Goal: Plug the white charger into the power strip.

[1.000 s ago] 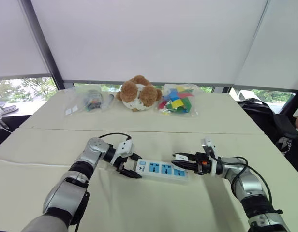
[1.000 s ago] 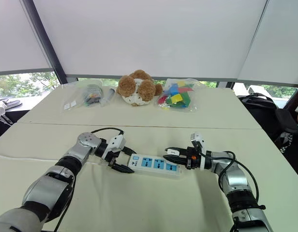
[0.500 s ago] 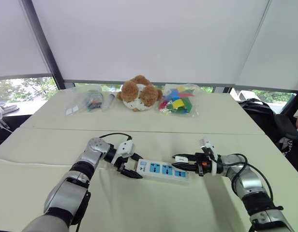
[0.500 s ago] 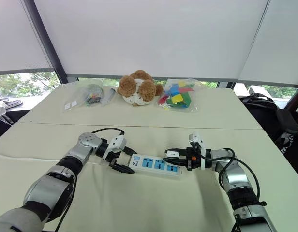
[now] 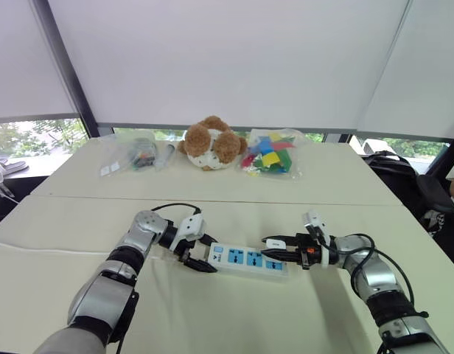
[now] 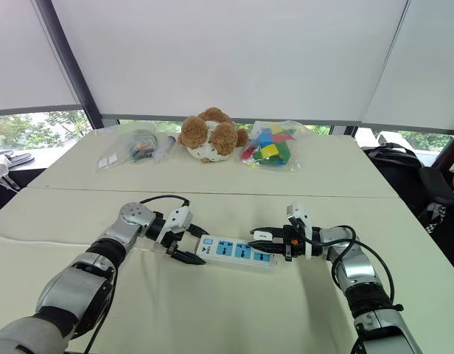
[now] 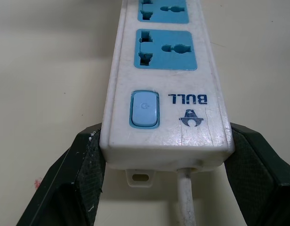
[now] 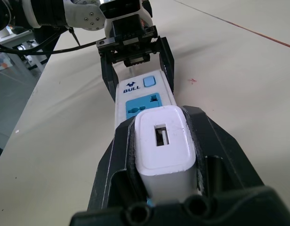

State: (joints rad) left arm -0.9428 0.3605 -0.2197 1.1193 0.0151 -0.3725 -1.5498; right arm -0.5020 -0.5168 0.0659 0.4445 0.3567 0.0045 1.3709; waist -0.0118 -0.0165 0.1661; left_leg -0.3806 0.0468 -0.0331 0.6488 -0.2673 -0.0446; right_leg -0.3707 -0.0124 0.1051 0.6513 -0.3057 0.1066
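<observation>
With our left gripper (image 7: 165,139) clamping the power strip (image 5: 249,259) and right gripper (image 5: 267,248) holding the white charger (image 8: 164,150), a tilted approach could jam.

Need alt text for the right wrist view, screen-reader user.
The right claw grips a white charger, its slot facing the camera, at the near end of a white power strip with blue sockets. The left claw clamps the far end, by the switch, on a beige table.
</observation>
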